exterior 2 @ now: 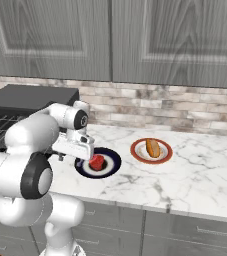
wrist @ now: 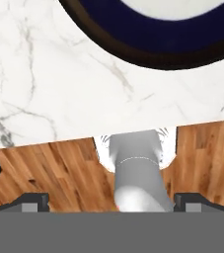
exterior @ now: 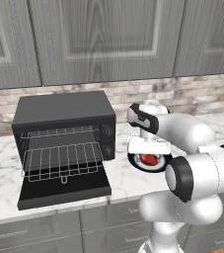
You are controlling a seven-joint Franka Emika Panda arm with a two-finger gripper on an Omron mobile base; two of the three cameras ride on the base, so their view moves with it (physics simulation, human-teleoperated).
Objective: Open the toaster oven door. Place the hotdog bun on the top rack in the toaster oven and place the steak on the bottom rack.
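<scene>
A: Status? Door step looks done. The toaster oven door lies folded flat on the counter, and both racks are bare.

B: Agreed. The top rack and bottom rack hold nothing, and the bottom one sits pulled forward over the door. My read is we're at the first pick.

A: Where's the food?

B: The steak sits on the dark-rimmed plate, right of the toaster oven. The hotdog bun is on the orange-rimmed plate, further right, with a gap between the two plates.

A: Pincer?

B: The pincer has its jaws spread wide and holds nothing. It hangs over the front edge of the counter, just beside the steak plate. The hand view shows that plate's rim at the top and the wood floor below.

A: Which item first?

B: Can't tell yet. The steak is closer. Either way the hand needs to come in over a plate, centre on the food, drop and close.

A: Risk?

B: Both items are small. An off-centre grasp could nudge one off its plate.
</scene>
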